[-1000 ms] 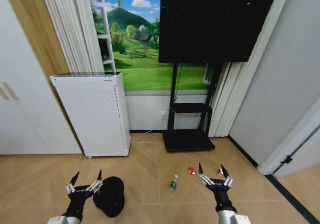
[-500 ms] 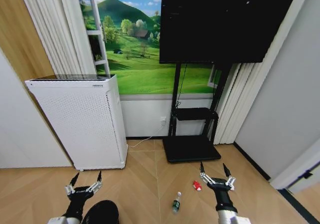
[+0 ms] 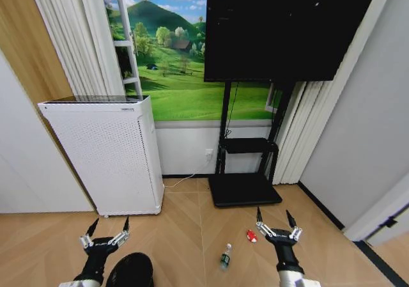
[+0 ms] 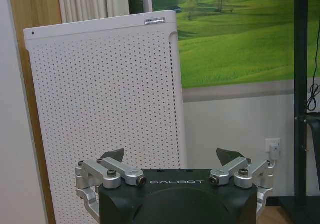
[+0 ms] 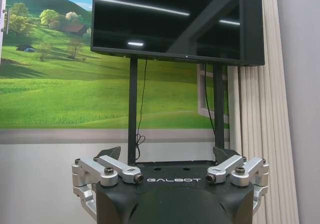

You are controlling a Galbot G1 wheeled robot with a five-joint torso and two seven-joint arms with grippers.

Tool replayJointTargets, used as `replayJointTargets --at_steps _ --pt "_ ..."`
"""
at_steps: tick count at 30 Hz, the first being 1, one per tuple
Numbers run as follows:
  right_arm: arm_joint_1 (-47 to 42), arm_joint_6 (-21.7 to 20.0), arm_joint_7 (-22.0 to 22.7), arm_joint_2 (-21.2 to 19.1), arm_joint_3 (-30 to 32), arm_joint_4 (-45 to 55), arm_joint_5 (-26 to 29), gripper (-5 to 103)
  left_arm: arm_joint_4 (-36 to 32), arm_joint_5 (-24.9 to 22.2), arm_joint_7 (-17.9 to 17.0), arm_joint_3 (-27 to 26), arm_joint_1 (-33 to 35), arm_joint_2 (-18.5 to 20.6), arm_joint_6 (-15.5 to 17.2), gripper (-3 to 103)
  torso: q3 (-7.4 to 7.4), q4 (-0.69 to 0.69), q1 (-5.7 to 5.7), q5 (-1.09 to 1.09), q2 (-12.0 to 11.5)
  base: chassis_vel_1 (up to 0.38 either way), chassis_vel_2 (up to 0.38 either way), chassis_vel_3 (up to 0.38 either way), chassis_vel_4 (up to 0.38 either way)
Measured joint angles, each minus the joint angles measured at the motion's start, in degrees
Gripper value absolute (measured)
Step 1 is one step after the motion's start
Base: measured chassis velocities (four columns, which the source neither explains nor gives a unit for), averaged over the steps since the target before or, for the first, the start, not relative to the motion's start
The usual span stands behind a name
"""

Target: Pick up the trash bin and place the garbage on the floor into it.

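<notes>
— Where's the bin?
— On the floor, just beside my left gripper, fingers spread, empty.
— And the garbage?
— Bottle and red scrap near my right gripper, also spread.

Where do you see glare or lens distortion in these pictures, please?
Right wrist view: bright streaks of ceiling light glare on the television screen. Head view: wide-angle distortion splays the curtains and walls outward. Left wrist view: evenly lit white perforated cabinet, no glare.
</notes>
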Motion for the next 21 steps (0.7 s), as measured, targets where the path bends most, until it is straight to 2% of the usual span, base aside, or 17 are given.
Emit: replayJointTargets --at_steps 5,21 --pt "-0.3 0.1 0.0 0.5 -0.1 0.0 -0.3 100 0.3 0.0 -0.5 -0.2 0.0 0.1 0.2 100 -0.39 0.00 -0.29 0.00 -0.7 0.000 0.000 0.000 0.000" --pt "-0.1 -0.3 1.3 -0.3 0.3 -0.3 -1.6 100 0.9 -0.3 -0.7 -0.6 0.1 0.2 0.0 100 -2.84 0.00 -2.06 0.00 -4.9 0.000 0.000 0.000 0.000"
